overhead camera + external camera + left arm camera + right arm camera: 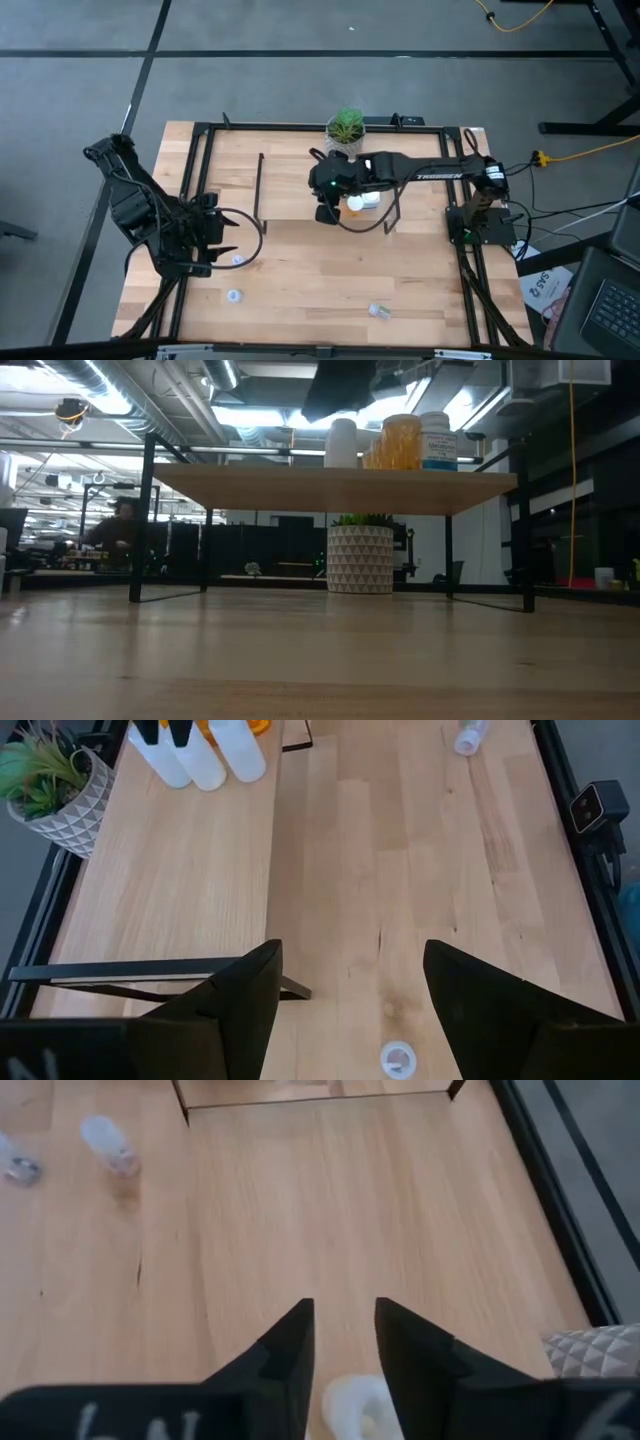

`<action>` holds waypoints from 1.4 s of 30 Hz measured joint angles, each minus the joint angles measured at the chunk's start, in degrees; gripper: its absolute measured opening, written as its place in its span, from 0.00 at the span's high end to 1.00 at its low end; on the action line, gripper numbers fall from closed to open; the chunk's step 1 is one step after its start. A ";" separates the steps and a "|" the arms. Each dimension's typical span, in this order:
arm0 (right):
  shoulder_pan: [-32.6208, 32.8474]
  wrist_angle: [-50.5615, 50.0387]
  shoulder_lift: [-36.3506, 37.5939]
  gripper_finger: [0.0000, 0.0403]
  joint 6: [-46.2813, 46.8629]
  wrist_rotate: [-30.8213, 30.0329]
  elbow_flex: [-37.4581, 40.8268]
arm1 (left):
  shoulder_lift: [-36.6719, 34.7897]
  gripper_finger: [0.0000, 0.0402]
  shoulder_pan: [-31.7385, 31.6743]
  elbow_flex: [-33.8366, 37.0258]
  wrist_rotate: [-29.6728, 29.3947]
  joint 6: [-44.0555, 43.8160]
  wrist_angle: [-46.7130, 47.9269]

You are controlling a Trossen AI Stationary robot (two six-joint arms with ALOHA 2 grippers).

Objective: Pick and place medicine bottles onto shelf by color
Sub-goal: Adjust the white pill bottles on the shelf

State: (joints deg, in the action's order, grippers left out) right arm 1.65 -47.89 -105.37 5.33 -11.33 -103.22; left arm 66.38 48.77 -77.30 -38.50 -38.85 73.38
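Right arm point(420, 172) stretched over shelf point(335, 488); left arm point(150, 215) folded.

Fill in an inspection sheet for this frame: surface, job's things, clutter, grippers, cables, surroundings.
Surface: light-wood tabletop, bare in the middle.
Job's things: shelf carries white, orange and labelled bottles; three small clear bottles remain loose on the table's front part.
Clutter: potted plant at the back edge.
Grippers: left gripper open, over a clear bottle; right gripper over the shelf, jaws narrow, a white bottle top just below.
Cables: yellow cord on the floor at right.
Surroundings: a person at a bench, far back.
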 joint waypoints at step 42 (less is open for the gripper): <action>4.38 -6.25 -1.48 0.79 1.70 0.45 -1.67 | -0.01 0.41 0.00 0.00 0.00 -0.07 -0.15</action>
State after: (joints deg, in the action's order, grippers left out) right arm 6.03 -54.13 -106.85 7.03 -10.88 -104.89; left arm 66.37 48.77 -77.30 -38.50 -38.92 73.23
